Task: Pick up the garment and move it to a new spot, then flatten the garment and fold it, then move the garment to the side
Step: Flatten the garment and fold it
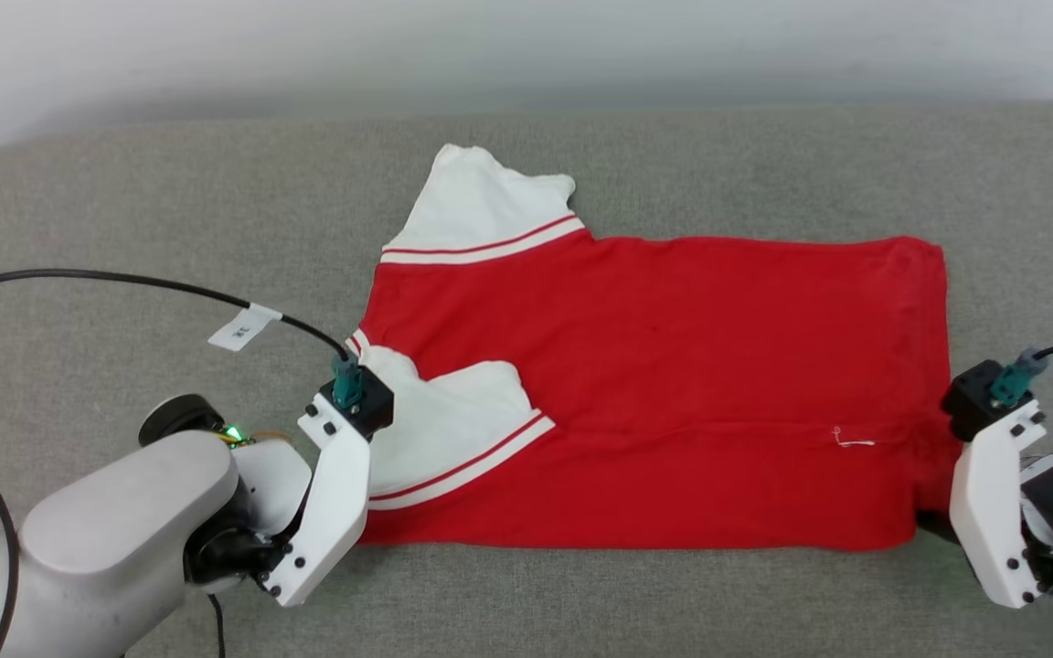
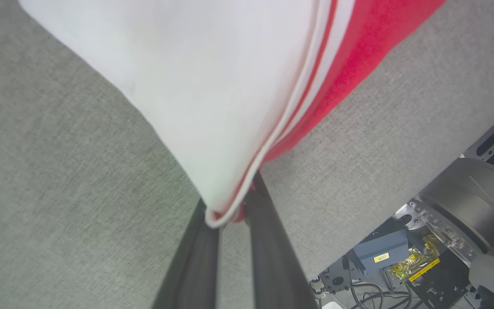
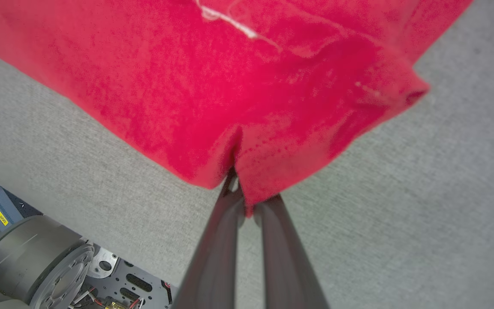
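Pinching the near edge of the shirt (image 1: 691, 366) at both ends, the two grippers are each closed on cloth. The left gripper (image 2: 230, 210) has its fingers clamped on the near left corner, where white fabric meets the striped band. The right gripper (image 3: 242, 191) has its fingers together on the red hem at the near right corner, and the fabric puckers into the grip.

Just beyond them the shirt lies spread across the middle of the grey cushion (image 1: 124, 228), its near edge close to the cushion's near edge and its length running left to right. The near sleeve (image 1: 440, 429) is turned in over the red body, and a loose white thread (image 1: 851, 441) sits near the right end. Further back the far sleeve (image 1: 476, 201) sticks out toward the cushion's far edge.

Moving and flattening look done, and folding seems to be under way. With both near corners held, the next move probably pulls the shirt toward the cushion's near edge. The far sleeve, the remaining folds and the move to the side are not yet done.
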Robot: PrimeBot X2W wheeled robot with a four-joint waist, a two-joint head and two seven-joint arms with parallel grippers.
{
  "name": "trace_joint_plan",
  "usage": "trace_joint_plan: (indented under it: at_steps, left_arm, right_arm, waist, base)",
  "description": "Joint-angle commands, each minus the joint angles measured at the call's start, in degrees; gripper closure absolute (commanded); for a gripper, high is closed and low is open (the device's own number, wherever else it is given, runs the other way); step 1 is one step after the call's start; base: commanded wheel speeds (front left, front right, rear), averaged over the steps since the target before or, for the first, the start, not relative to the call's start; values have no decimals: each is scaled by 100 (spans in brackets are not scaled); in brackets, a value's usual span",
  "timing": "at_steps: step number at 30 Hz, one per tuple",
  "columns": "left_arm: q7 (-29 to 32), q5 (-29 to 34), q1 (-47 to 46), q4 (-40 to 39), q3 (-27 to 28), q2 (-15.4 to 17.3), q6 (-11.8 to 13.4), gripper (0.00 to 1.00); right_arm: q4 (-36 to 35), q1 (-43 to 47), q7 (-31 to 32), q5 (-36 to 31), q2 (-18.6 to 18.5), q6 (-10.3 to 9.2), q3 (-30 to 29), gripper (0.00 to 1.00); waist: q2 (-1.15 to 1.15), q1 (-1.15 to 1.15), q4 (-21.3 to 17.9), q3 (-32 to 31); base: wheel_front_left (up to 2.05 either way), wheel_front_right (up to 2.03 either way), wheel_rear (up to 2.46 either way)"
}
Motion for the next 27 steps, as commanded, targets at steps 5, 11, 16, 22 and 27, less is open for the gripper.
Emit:
trace_joint_plan:
  at_steps: [5,11,16,22,27]
  left_arm:
    - [-68,-101,248,-125,6,219,1,100]
    - [-11,-156,571,-520,4,476,1,100]
    - [66,-121,914,-804,5,608,2,100]
    - [-9,-139,1206,-769,5,561,39,100]
    - [-93,-76,1327,-621,3,498,33,100]
  right_arm:
    - [-412,45,-322,215,-391,-4,62,100]
    - [-895,459,-471,416,-884,-4,14,100]
    - [-1070,910,-433,539,-1126,-4,-70,100]
    - [-991,1412,-314,494,-1142,-4,-30,100]
    - [-791,1595,-374,416,-940,-4,-132,100]
  waist:
    - [0,0,-11,-332]
    - [0,0,15,-524]
    - [0,0,16,-565]
    - [0,0,56,-480]
    - [0,0,58,-397]
  base:
    - [0,0,0]
    - [0,0,0]
    - [0,0,0]
    - [0,0,0]
    - [0,0,0]
